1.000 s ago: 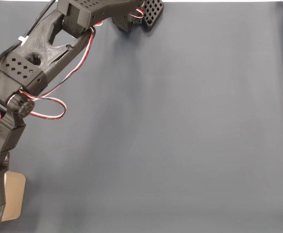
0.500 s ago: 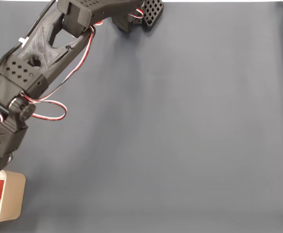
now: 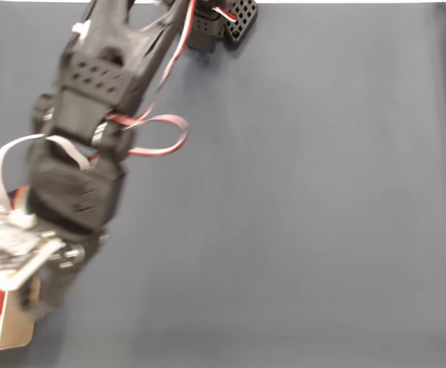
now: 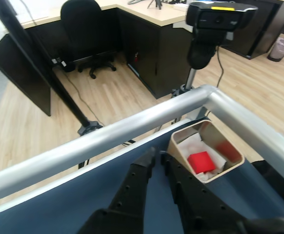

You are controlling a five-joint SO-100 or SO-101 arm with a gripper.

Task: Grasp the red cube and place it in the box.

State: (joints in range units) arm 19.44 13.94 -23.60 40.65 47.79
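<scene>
Red cube (image 4: pixel 201 161) lies inside the box (image 4: pixel 231 146), on its white lining, so the placing looks done. At about 9 o'clock from the box in the wrist view, the gripper (image 4: pixel 156 157) is empty, fingers nearly together, probably because it has nothing more to hold.
</scene>
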